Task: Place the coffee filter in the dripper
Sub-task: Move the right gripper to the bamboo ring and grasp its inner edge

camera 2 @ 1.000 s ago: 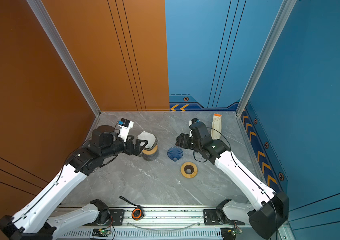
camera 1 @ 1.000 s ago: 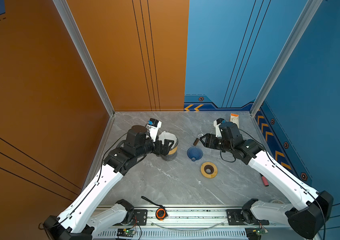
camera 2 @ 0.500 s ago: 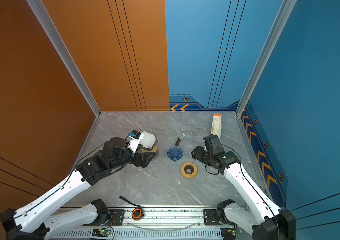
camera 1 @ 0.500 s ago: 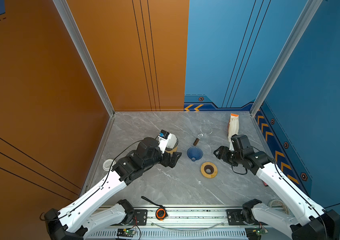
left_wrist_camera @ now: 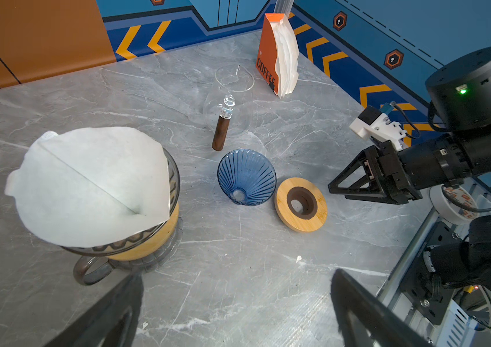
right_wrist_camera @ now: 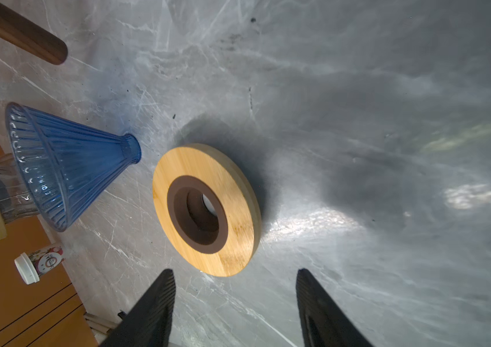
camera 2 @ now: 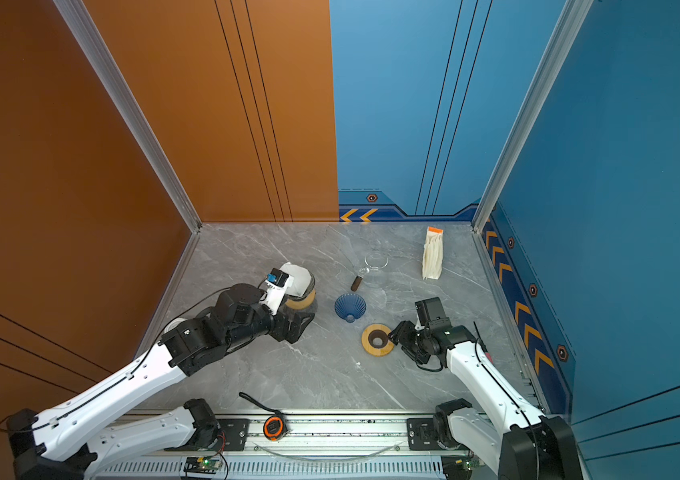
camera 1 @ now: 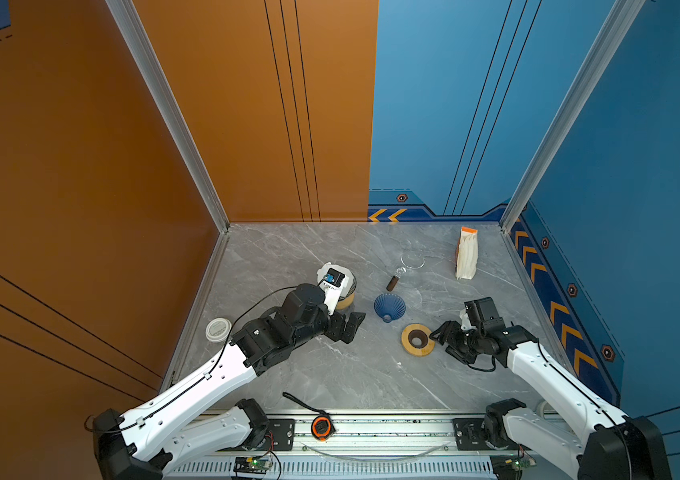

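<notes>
Far on my left, a small paper cup (camera 1: pixel 218 329) with a lid stands at the edge of the desk (camera 1: pixel 330 374). Next comes my left end effector (camera 1: pixel 354 328). Its jaws are wide apart and hold nothing.

The white coffee filter (left_wrist_camera: pixel 88 180) is just past it, toward the back wall. In both top views it is a little farther up the picture than my tips. The filter sits in the mouth of the dark glass dripper (left_wrist_camera: pixel 148 243), the one with the wooden band and a handle. Its point goes down inside. Its wide part sticks up above the rim and leans out over one side. I think the filter is in, but not pushed down snug.

My left arm is the near one. My left tips are close beside the dripper but do not touch it. If the filter needs a pat, the left arm should do it, going up and back over the rim.

More to the right, a blue glass cone (camera 1: pixel 389 306) stands on its narrow end. A wooden ring (camera 1: pixel 417 339) lies flat next to it. My right end effector (camera 1: pixel 441 340) is just beside that ring, with its jaws apart and empty. It is well apart from the filter, with the cone in between.
</notes>
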Robot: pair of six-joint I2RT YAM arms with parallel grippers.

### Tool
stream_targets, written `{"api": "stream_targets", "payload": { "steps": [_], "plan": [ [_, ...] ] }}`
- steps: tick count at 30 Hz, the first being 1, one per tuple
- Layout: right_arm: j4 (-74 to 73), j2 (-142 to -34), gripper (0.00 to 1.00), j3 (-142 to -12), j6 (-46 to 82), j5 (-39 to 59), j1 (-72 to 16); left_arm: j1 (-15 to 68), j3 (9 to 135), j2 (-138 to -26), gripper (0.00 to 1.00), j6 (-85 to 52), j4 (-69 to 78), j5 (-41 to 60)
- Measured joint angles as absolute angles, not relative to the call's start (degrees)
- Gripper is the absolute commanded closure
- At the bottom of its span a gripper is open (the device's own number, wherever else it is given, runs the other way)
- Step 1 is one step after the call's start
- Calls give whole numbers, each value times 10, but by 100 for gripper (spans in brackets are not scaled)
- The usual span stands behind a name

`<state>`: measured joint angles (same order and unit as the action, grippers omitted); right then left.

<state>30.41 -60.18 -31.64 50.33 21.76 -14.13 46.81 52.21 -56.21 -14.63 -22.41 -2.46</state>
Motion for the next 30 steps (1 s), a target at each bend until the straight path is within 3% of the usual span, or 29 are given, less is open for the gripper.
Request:
{"api": "stream_targets", "payload": {
  "steps": [30],
  "plan": [
    [119,-688,57,-254,572,253,-154,470,500,-588,2,-146,-220,-30]
  ]
}}
